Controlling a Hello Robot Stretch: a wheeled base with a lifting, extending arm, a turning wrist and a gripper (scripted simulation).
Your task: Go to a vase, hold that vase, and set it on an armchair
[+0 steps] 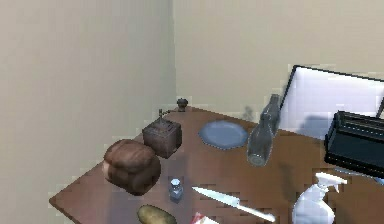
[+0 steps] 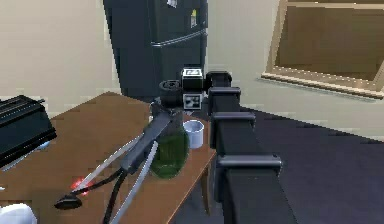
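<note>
The arm (image 2: 247, 170) rises from the near edge, and at its far end the gripper (image 2: 110, 185) reaches low across the table (image 2: 100, 125). Its thin fingers (image 2: 128, 150) slant along the wood. Whether the gripper has anything in its grasp cannot be told, because the vase (image 2: 170, 152) stands on the tabletop right at the gripper's body, close to the table's corner. The vase is a dark green, round-bellied vessel that stands upright, with its long axis vertical and its mouth pointing up. It looks like glass, so it is probably stiff, smooth and slippery, breakable if knocked, and not very heavy. A hold from the side around the belly, just below where it narrows, seems safest, and a straight lift would keep it from tipping. Just beyond the vase, on the arm's side of the gripper, stands a pale cup (image 2: 195, 133), near enough to be bumped. Farther out past the gripper are a dark fridge (image 2: 150, 40) against the wall and, well off to the arm's other side, a window (image 2: 330, 40).
</note>
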